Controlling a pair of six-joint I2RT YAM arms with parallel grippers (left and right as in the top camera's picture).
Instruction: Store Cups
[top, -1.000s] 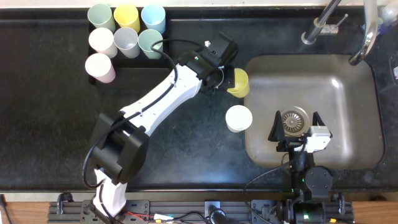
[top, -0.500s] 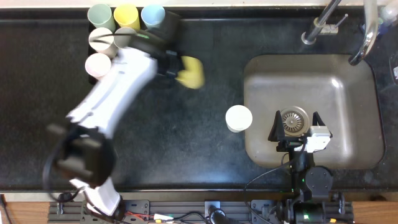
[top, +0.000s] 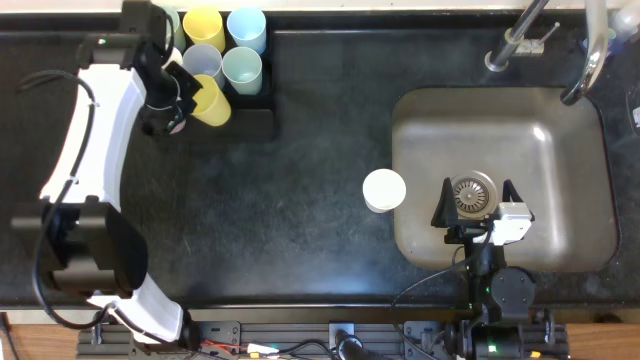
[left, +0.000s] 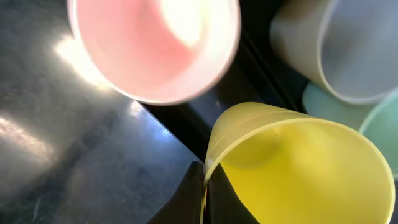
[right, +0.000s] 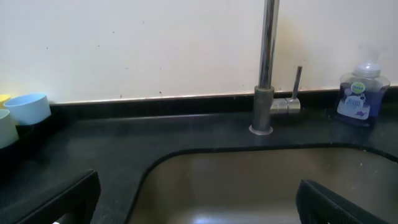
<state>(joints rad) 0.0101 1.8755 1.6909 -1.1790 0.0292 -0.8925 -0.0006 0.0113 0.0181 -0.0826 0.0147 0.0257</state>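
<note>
Left fingers (left: 183, 206) grip the yellow cup (left: 292, 168) beside the pink cup (left: 155, 43); right fingers (right: 351, 208) spread wide

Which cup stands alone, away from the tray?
The white cup, by itself on the counter beside the sink. The rest are clustered at the tray, including the yellow cup that the left gripper holds there.
</note>
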